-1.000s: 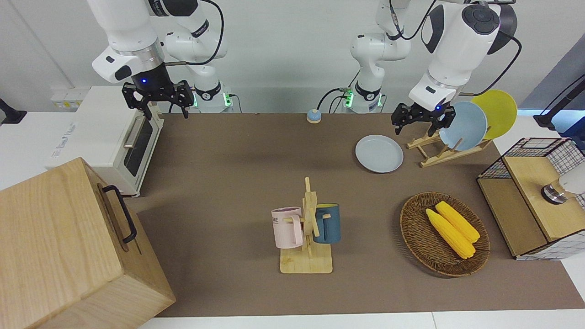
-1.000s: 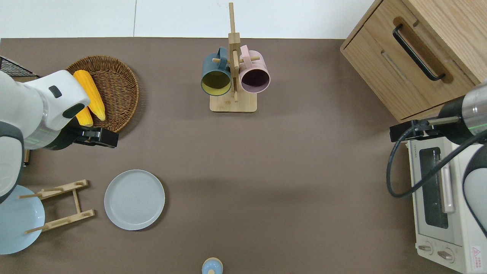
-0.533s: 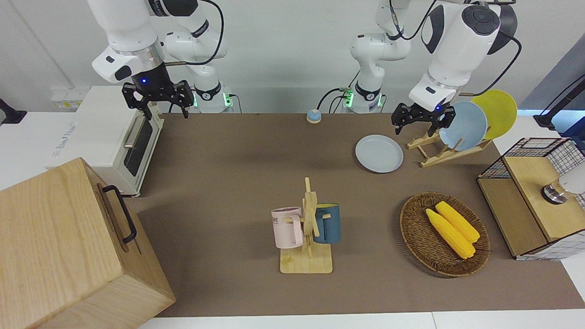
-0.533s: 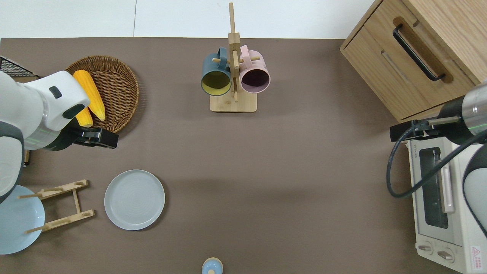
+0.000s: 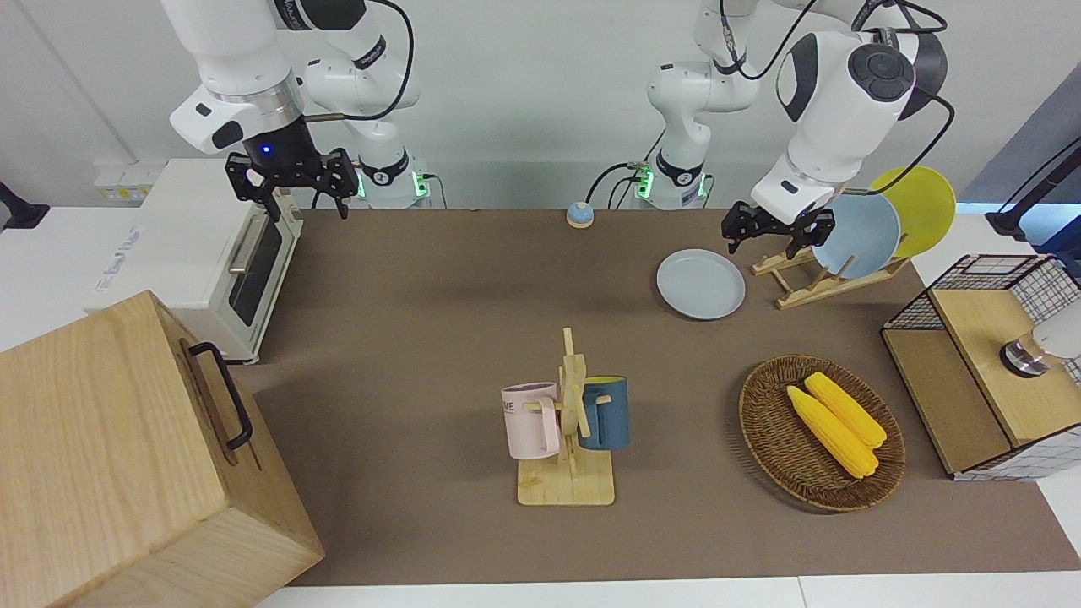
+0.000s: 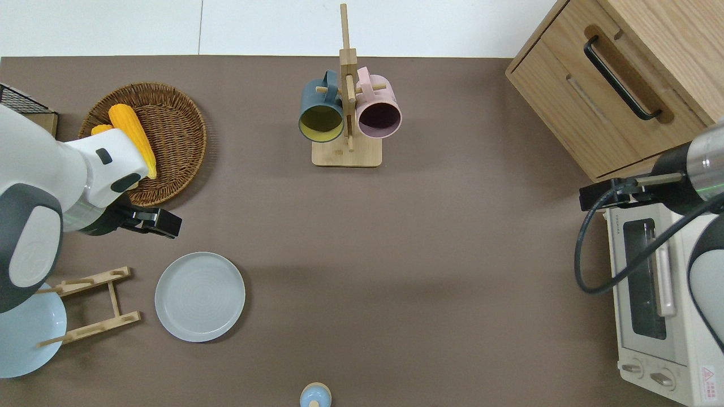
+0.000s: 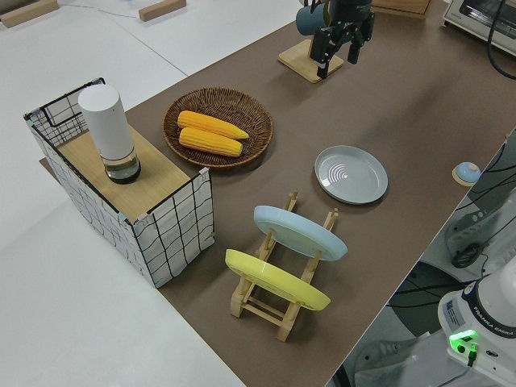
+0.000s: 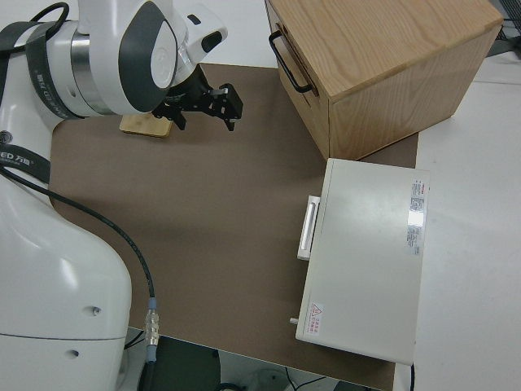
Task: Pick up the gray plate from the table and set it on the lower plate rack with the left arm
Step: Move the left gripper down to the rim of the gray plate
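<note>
The gray plate lies flat on the brown table, beside the light-wood plate rack. It also shows in the overhead view and the left side view. The rack holds a light-blue plate and a yellow plate on edge; its slots toward the gray plate are free. My left gripper is open and empty, in the air over the table between the gray plate and the basket. My right gripper is open and parked.
A wicker basket with two corn cobs lies farther from the robots than the rack. A mug stand with two mugs stands mid-table. A wire crate, a toaster oven, a wooden cabinet and a small bell line the edges.
My left arm has tilted and its gripper has come lower and closer to the gray plate. The plate, the rack and the right arm have not moved.
</note>
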Available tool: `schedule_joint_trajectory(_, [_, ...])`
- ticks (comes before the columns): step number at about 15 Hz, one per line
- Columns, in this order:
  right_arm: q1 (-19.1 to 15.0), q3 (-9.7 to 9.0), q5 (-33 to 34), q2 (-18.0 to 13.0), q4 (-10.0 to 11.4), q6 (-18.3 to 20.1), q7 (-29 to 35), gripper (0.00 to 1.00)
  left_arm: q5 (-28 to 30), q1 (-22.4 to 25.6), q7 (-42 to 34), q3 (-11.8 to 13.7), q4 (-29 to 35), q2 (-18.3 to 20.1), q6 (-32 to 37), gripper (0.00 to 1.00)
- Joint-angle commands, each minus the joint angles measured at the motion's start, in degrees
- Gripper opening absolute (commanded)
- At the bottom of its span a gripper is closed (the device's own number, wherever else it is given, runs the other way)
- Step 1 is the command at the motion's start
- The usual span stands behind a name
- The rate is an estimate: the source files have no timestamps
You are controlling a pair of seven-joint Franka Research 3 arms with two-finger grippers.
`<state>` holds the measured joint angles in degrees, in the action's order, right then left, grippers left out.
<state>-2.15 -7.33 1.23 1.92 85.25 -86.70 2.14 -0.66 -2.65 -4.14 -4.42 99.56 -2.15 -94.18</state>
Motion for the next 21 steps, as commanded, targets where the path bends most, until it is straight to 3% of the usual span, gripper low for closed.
schedule_joint_trajectory(1, [-1.19,-1.20,0.17,0.54,-1.23,0.92,0.76,0.983,-0.84,0.10,-2.81,0.37,8.78,3.46,-6.52,1.00])
schedule_joint_trajectory(4, [-1.28,-1.20,0.17,0.54,-1.23,0.92,0.76,0.983,-0.84,0.19,-3.77,0.37,15.47,6.01,-11.98,1.00])
schedule_joint_trajectory(21, [-1.28,-1.20,0.17,0.54,-1.23,0.92,0.76,0.983,-6.37,0.19,-13.53,0.37,28.31,6.01,-24.28,1.00])
